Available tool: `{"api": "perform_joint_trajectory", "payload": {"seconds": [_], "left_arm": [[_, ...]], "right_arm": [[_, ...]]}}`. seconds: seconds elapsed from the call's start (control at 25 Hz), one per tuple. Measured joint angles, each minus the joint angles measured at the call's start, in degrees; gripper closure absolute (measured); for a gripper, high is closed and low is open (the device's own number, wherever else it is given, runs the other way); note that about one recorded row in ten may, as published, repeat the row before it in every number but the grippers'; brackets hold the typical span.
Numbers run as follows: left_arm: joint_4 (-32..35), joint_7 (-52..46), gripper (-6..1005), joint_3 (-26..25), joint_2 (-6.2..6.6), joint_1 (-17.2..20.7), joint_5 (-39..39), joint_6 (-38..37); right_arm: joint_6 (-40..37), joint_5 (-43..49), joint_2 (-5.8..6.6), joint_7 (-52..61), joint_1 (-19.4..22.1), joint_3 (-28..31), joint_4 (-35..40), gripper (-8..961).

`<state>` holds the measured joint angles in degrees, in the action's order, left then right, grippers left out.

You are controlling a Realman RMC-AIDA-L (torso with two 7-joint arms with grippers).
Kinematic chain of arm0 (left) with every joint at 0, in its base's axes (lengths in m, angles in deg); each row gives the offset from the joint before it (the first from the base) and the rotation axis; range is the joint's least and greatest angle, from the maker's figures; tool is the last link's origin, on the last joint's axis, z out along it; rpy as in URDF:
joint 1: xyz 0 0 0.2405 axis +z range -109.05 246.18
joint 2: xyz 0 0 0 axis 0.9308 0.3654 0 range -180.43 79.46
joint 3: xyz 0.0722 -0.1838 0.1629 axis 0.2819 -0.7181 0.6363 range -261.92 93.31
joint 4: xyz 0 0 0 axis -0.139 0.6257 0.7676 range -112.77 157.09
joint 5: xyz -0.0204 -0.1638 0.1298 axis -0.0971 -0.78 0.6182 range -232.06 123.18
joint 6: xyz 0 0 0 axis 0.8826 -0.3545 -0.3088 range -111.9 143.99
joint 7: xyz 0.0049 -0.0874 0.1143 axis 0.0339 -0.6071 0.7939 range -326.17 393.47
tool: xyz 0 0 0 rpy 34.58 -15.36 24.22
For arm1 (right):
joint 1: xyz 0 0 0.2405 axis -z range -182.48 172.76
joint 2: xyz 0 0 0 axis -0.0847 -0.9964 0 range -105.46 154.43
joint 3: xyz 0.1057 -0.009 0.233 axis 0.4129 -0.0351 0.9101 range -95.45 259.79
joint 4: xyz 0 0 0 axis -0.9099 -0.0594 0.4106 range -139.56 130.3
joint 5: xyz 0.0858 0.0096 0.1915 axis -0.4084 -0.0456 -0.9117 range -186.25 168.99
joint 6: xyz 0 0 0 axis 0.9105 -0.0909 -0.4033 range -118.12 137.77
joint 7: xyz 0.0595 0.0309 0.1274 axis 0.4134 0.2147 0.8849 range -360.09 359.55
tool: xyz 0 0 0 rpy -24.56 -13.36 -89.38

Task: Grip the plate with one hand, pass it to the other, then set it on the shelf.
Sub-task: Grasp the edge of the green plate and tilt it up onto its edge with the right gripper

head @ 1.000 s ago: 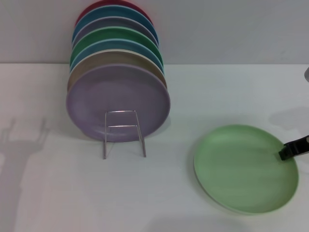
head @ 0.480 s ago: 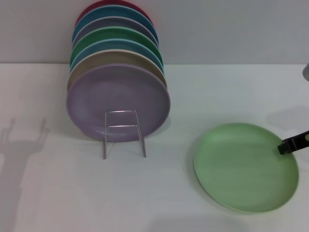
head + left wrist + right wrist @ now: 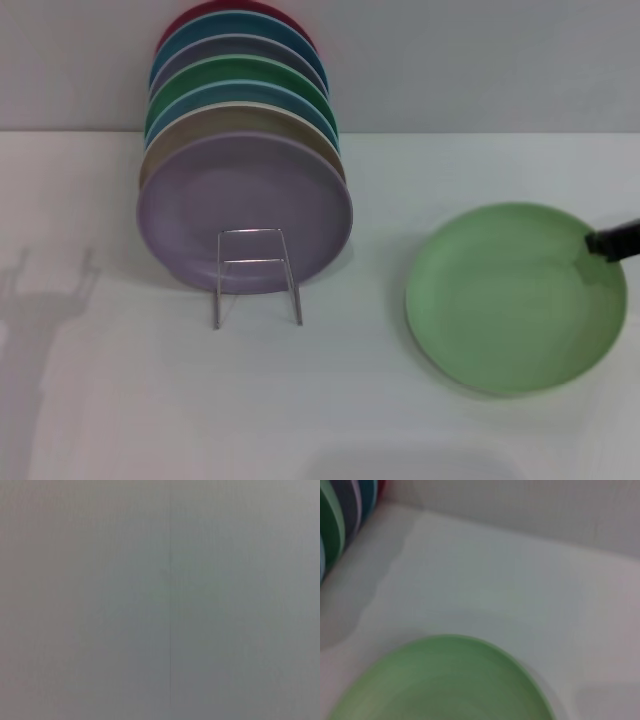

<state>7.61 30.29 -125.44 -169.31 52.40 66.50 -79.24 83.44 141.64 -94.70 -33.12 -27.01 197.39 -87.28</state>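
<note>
The light-green plate point(image 3: 510, 295) is off the white table at the right, tilted towards me, with a faint shadow under it. My right gripper point(image 3: 608, 242) reaches in from the right edge and is shut on the plate's far right rim. The right wrist view shows the plate point(image 3: 445, 680) close below the camera. The wire shelf point(image 3: 250, 262) stands at the left, its front loop before a lilac plate point(image 3: 240, 195). My left gripper is out of view; the left wrist view shows only plain grey.
Several coloured plates point(image 3: 240, 85) stand upright in the rack behind the lilac one, also seen in the right wrist view point(image 3: 340, 515). The white table point(image 3: 100, 400) ends at a grey wall point(image 3: 480, 60) behind.
The right gripper has risen with the light-green plate; the plate has left the table and now sits higher and more tilted. The rack and its plates have not moved.
</note>
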Motion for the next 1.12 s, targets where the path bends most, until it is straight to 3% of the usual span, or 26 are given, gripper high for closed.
{"api": "perform_joint_trajectory", "payload": {"seconds": [0.2,0.56,1.12], "left_arm": [[0.1,-0.1,225,0.0,0.00,0.1,0.0,-0.4],[0.0,-0.1,226,0.0,0.00,0.2,0.0,-0.6],[0.0,-0.1,228,0.0,0.07,0.2,0.0,-0.6]], "right_arm": [[-3.7,-0.5,-0.02,-0.9,2.2,-2.7,-3.9,934],[-17.9,0.4,0.00,-4.3,7.8,-10.1,-8.8,933],[-47.3,0.1,-0.12,-10.7,12.8,-21.0,-3.5,933]]}}
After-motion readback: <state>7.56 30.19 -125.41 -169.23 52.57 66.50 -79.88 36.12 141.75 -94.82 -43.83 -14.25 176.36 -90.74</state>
